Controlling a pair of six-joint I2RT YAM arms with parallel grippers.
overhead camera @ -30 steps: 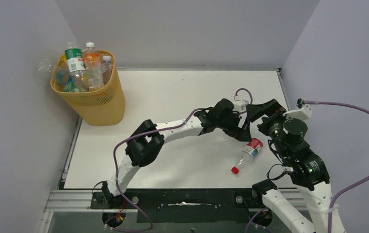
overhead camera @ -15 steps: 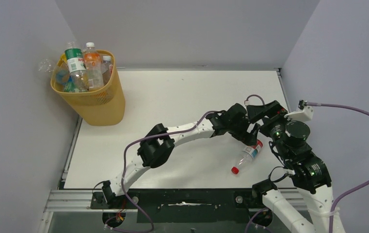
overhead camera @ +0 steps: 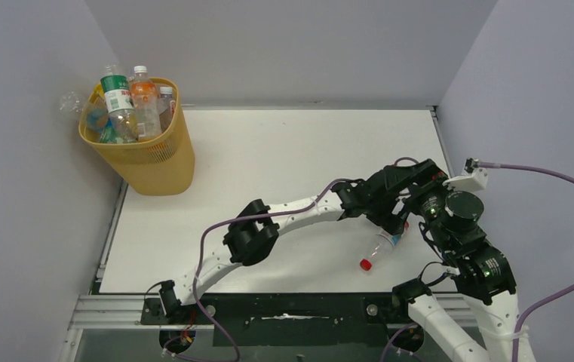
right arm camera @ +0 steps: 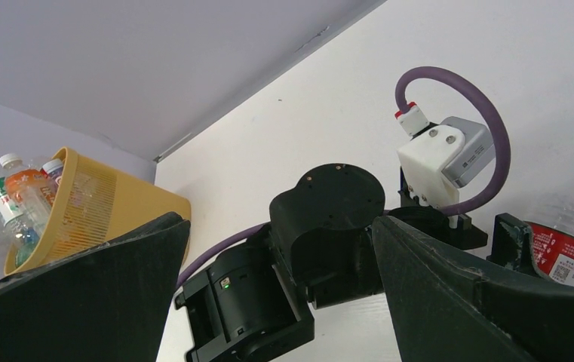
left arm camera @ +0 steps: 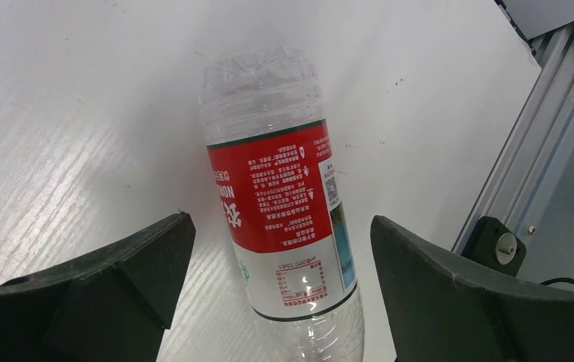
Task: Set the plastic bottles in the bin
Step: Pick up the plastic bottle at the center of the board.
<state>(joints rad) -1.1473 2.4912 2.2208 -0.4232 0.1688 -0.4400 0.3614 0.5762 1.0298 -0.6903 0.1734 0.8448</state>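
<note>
My L fingers [left arm camera: 110, 286] are spread astride the bottle [left arm camera: 280, 204] nr table [left arm camera: 57, 90] near-right edge; I'd drop lower & pinch mid-label.

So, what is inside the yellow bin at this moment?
Several plastic bottles stick out above the rim of the bin, among them a green-labelled bottle and an orange bottle. What lies lower is hidden by them and the wall.

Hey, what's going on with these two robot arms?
They are clearing plastic bottles into the yellow bin, which is already piled full at the far left. One red-labelled bottle lies on the table, and the left gripper, open, straddles it without gripping yet. The right gripper is open and empty close by.
</note>
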